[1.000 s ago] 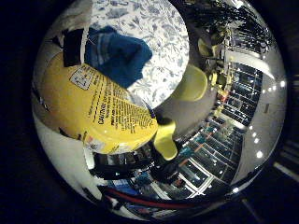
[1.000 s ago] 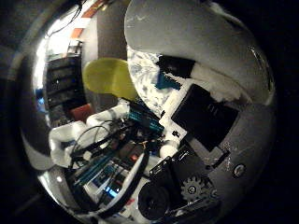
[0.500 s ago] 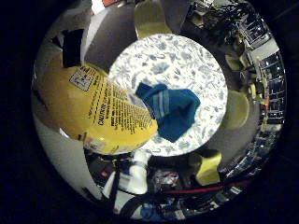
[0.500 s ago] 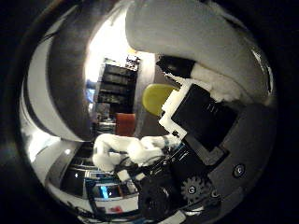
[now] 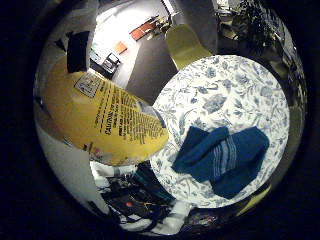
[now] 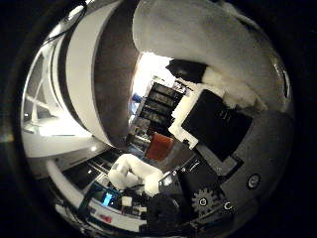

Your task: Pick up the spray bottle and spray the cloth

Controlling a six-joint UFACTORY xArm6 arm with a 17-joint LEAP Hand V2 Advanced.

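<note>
- Left half of the little finger side view: the bottle (image 5: 100, 117) fills the frame, yellow label with black print turned to the camera, a dark patch at its upper left end. It sits tight against the palm, well off the counter, so I judge it lifted and held.
- Lower middle of that view: white and black parts of the arm show below the bottle.
- Top middle: a yellow chair (image 5: 185, 45) stands just beside the counter's far edge, grey floor behind it.
- Right half: the round counter (image 5: 250, 95), under a blue-flowered cover, lies far off under the palm.
- Lower right of the counter: the cloth (image 5: 222, 157), dark blue with a paler striped band, lies crumpled flat, well apart from the bottle.
- Thumb side view, left to right: a white and grey curved surface at upper left, too close to name; dark shelving (image 6: 158, 106) and an orange-red box (image 6: 157, 145) in the room at centre; the hand (image 6: 223, 124) across the right half, white and black parts and a small gear at lower right.
- Hand state: its parts curve near the palm and the bottle stays pressed there, so I judge it closed round the bottle, though the fingertips on the bottle are not seen.
- Step: pick-up looks done; aiming is in hand.
- Next: the nozzle, which I cannot find in either view, needs turning toward the cloth, then a squeeze on the trigger without loosening the grip.
</note>
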